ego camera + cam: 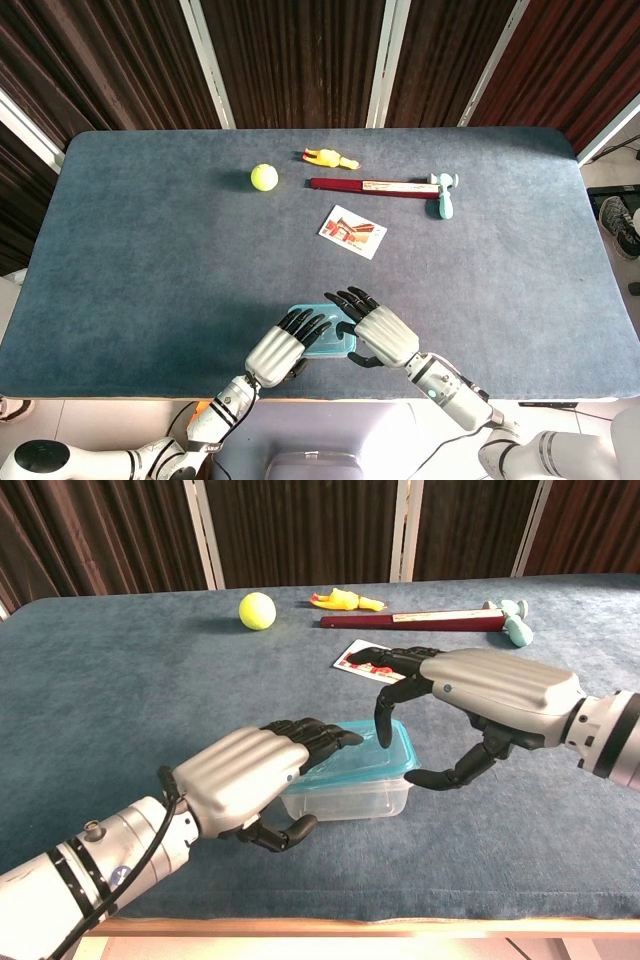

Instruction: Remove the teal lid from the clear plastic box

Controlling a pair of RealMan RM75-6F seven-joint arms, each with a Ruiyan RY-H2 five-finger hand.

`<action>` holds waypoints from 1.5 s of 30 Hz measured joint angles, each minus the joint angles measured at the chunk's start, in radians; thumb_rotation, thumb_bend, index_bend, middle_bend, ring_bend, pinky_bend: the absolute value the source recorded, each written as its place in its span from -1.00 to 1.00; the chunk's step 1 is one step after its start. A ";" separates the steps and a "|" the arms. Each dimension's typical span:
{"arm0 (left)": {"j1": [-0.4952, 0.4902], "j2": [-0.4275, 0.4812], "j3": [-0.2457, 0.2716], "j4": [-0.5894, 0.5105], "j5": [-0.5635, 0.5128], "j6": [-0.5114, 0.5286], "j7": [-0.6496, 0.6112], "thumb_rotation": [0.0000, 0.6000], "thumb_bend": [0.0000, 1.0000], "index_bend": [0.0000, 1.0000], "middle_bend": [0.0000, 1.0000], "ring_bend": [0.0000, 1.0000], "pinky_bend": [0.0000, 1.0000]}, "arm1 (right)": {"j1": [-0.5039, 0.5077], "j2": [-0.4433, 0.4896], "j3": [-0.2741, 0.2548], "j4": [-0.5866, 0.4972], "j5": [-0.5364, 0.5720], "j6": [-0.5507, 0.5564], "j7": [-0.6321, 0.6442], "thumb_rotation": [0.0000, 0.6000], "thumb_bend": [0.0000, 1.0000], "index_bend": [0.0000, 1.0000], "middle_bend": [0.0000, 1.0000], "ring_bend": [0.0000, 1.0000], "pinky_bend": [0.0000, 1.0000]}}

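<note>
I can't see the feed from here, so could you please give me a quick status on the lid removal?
Left hand holds the clear box. Right hand over the teal lid, one fingertip down on it. Lid on the box. Nothing blocking.
</note>
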 measured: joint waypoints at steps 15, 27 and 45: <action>0.005 0.003 0.005 0.003 0.008 -0.001 -0.003 1.00 -0.12 -1.00 -0.81 -0.90 -0.64 | 0.000 -0.023 0.012 0.036 -0.018 0.037 -0.026 1.00 0.01 0.20 -0.87 -1.00 -1.00; 0.006 0.003 0.007 0.009 0.012 -0.004 -0.006 1.00 -0.12 -1.00 -0.81 -0.90 -0.64 | -0.001 -0.044 0.017 0.087 -0.045 0.079 -0.030 1.00 0.02 0.22 -0.82 -1.00 -1.00; 0.010 0.012 0.004 0.004 0.016 -0.002 -0.011 1.00 -0.12 -1.00 -0.81 -0.90 -0.64 | 0.018 -0.121 0.023 0.191 -0.066 0.097 -0.017 1.00 0.11 0.36 -0.72 -1.00 -1.00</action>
